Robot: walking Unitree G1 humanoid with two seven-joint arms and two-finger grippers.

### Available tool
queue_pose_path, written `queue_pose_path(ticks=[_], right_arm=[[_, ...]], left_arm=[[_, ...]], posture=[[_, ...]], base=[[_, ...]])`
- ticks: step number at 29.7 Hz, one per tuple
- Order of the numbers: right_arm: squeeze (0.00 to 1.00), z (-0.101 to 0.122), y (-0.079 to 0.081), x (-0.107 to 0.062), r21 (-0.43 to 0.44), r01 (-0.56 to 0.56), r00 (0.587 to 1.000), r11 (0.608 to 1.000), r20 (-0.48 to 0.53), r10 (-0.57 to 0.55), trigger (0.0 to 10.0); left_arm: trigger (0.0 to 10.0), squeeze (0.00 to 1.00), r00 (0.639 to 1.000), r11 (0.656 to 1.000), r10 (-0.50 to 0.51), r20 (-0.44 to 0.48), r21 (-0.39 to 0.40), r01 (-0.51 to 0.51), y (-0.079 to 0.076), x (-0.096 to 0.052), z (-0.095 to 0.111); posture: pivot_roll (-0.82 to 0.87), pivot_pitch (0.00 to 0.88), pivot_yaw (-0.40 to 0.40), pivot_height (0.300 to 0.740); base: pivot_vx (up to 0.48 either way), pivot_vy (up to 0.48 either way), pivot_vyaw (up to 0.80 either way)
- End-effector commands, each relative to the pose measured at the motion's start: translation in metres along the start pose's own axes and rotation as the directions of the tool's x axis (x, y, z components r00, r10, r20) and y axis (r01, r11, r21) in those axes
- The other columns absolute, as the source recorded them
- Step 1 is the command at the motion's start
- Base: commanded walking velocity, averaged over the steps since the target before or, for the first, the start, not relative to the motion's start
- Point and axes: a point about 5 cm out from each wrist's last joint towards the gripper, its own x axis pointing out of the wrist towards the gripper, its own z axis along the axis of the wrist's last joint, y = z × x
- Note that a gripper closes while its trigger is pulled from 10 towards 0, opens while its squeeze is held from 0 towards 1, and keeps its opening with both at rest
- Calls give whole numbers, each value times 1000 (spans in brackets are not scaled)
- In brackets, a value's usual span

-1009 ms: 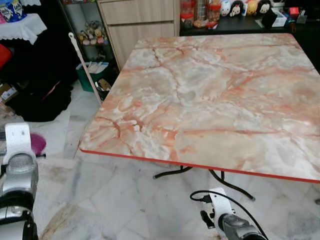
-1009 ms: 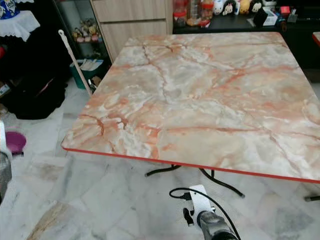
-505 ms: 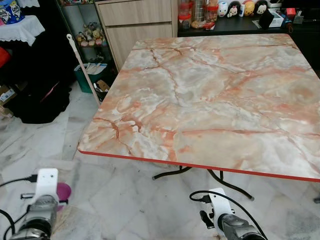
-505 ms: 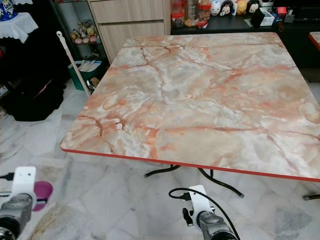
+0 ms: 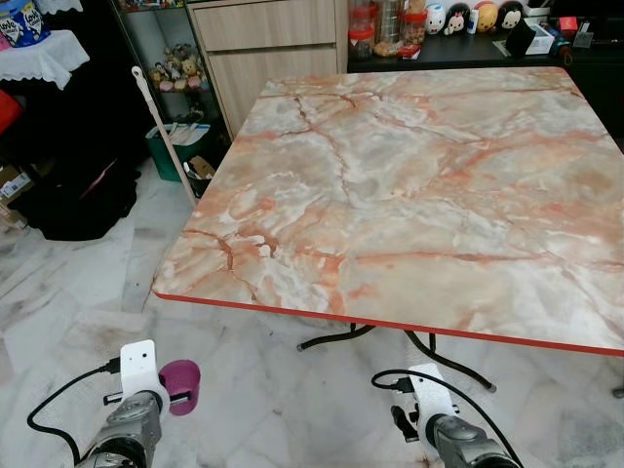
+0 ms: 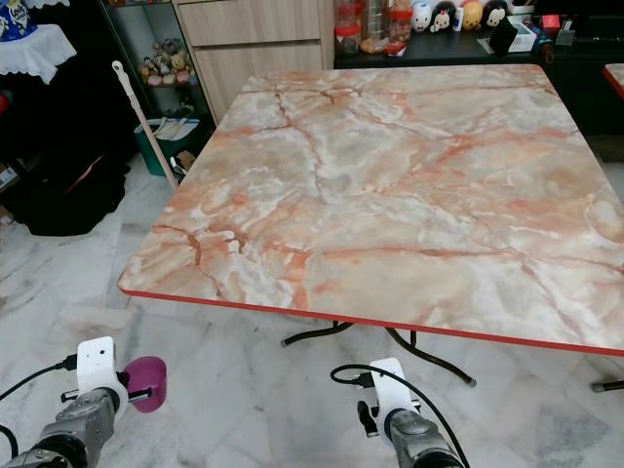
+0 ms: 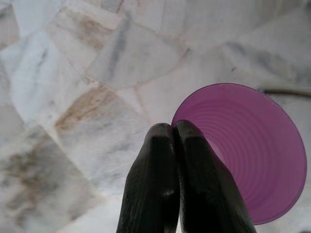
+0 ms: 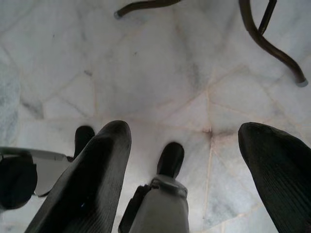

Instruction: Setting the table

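Left wrist view: the left gripper point(image 7: 174, 127) pinches the rim of a round purple plastic cup point(image 7: 248, 145) between its two black fingers point(image 7: 155, 174), pressed tight together, above pale marble floor tiles point(image 7: 73, 73). From the head camera, that cup point(image 5: 180, 382) hangs low at the robot's left, over the floor and below the near red edge of the square table with an orange-veined marble-pattern top point(image 5: 429, 185), well short of its surface. At the robot's right, the right gripper point(image 8: 194, 160) hangs with its fingers spread wide apart, holding nothing, near the table's dark curved metal legs point(image 8: 262, 39). Beyond the table stand a wooden cabinet point(image 5: 268, 44) and a dark counter lined with small toy figures point(image 5: 478, 15).
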Motion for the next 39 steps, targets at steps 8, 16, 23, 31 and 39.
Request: queue_pose_path(ticks=[8,16,23,31,39], right_arm=[[0,2,1,0,23,1,999,1000,38,-2,10000],[0,3,2,0,38,-2,999,999,52,0,10000],[0,1,1,0,2,2,1000,1000,29,-2,10000],[0,0,1,0,29,13,999,1000,32,-14,10000],[0,-3,0,0,30,29,1000,999,0,-29,10000]], left_arm=[[10000,0,998,992,-8,55,-122,15,-5,-1,1],[10000,0,998,996,-40,42,-78,43,-12,-1,-4],[10000,0,999,998,-39,25,-54,40,-13,-2,-7],[10000,0,999,999,-40,6,-22,40,-13,-3,-13],[10000,0,999,999,-34,-4,-20,34,-12,-4,-16]], posture=[[-50,70,92,740],[-57,76,96,740],[-53,69,94,740],[-79,48,105,740],[-80,28,108,740]], base=[[0,0,0],[0,0,0],[0,0,0],[0,0,0],[0,-270,0]])
